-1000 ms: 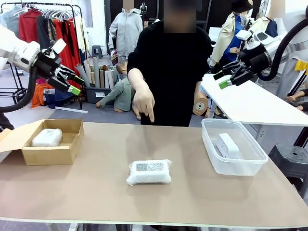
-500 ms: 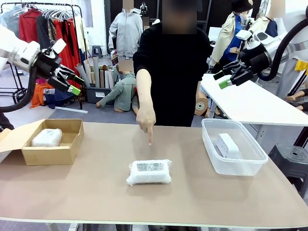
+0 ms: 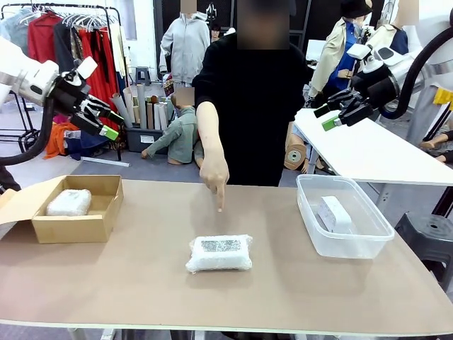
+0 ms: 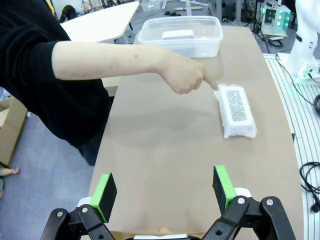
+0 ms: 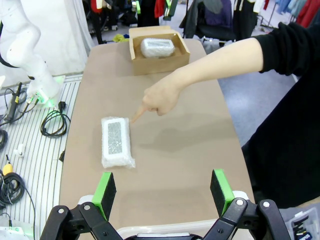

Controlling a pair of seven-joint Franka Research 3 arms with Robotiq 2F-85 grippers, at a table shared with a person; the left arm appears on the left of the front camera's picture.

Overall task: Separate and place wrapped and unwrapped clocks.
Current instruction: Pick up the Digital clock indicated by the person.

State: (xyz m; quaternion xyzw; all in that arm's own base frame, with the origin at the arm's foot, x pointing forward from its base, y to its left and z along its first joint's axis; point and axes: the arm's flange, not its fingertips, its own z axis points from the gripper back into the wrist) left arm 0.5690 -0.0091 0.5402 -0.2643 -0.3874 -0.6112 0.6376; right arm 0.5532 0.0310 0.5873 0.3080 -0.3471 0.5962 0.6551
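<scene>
Wrapped clock (image 3: 219, 253) ungripped; left end effector (image 3: 112, 123), right end effector (image 3: 323, 119) wide open, empty.

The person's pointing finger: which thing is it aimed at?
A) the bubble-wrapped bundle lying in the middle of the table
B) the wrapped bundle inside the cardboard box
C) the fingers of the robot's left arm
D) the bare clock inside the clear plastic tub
A: the person's hand points its index finger down at the wrapped bundle, which lies between the cardboard box and the clear tub.
</scene>
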